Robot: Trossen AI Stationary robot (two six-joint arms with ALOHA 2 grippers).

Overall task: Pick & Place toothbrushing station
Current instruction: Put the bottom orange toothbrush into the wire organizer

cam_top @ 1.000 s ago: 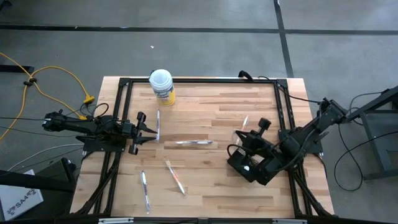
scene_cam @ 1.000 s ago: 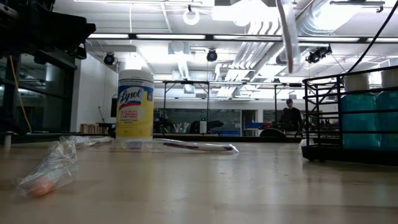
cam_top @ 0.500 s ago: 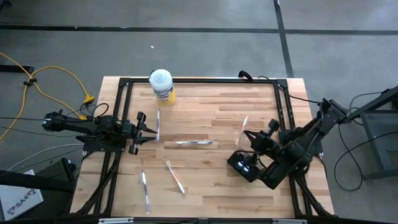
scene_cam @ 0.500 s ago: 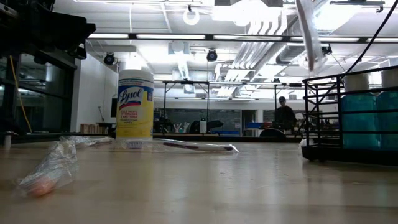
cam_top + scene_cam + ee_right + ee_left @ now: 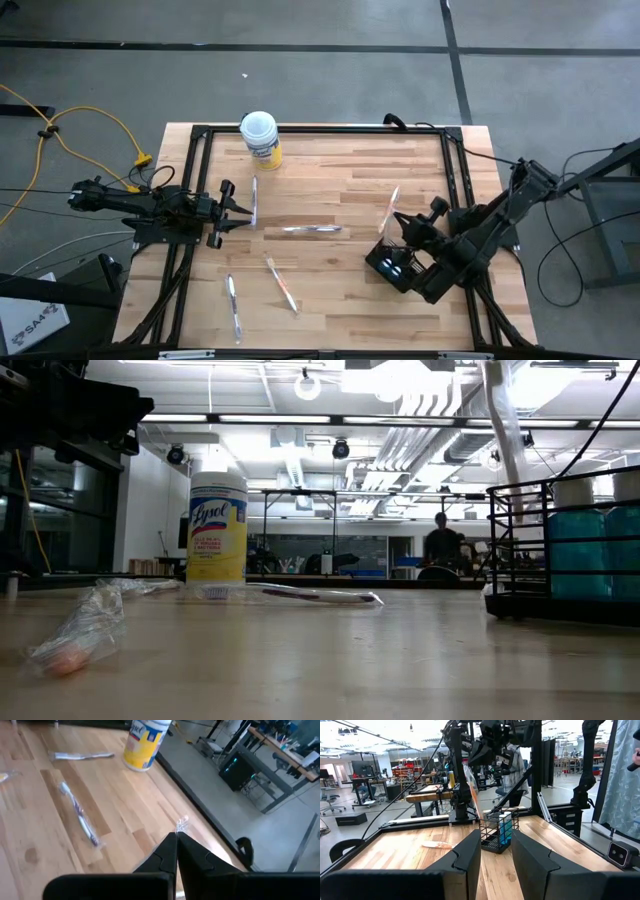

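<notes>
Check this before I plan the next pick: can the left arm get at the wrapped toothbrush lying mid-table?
Probably yes. The left hand is open, facing the wrapped toothbrush across bare wood; only another wrapped brush at its tips lies near the path. The right hand is well aside.

Pale wood, black metal, one splash of yellow.

Light blond planks on the table (image 5: 330, 170), streaked with darker brown boards, edged by a black frame (image 5: 320, 130). Near the frame's far rail, a canister (image 5: 261, 138) in yellow with a white lid and blue lettering on a white patch. Clear, glinting wrappers on the toothbrushes (image 5: 312, 229) scattered across the planks, one (image 5: 79, 819) showing white with purple-blue marks. Black wire on the toothbrushing station (image 5: 499, 828), teal-blue cups inside. Dark, near-black finish on the left gripper (image 5: 496, 860) and right gripper (image 5: 176, 851). Grey floor around the table, crossed by a yellow cable (image 5: 90, 118).
</notes>
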